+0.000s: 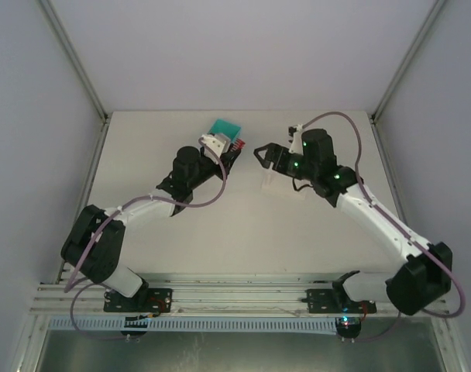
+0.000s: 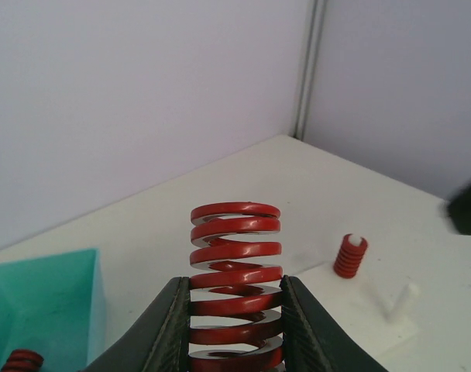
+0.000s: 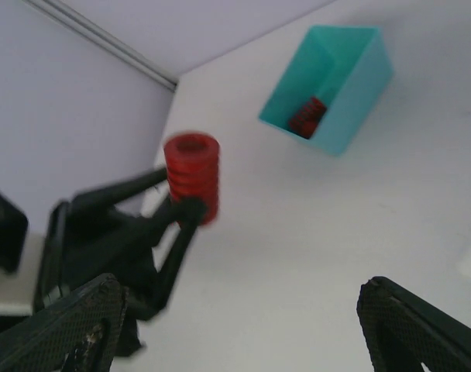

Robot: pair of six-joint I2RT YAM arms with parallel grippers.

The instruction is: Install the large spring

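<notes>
The large spring (image 2: 235,256) is a red coil standing upright between the fingers of my left gripper (image 2: 235,283), which is shut on its lower turns. From above, that gripper (image 1: 232,155) hangs just in front of the teal bin (image 1: 224,128). A small red spring (image 2: 350,256) sits on a white peg, and a bare white peg (image 2: 404,302) stands beside it. My right gripper (image 3: 243,325) is open and holds nothing. It faces the held large spring (image 3: 193,177) from the right, close to the peg fixture (image 1: 269,183).
The teal bin (image 3: 328,85) holds another red spring (image 3: 307,116). White enclosure walls with metal corner posts (image 2: 309,70) close off the back and sides of the table.
</notes>
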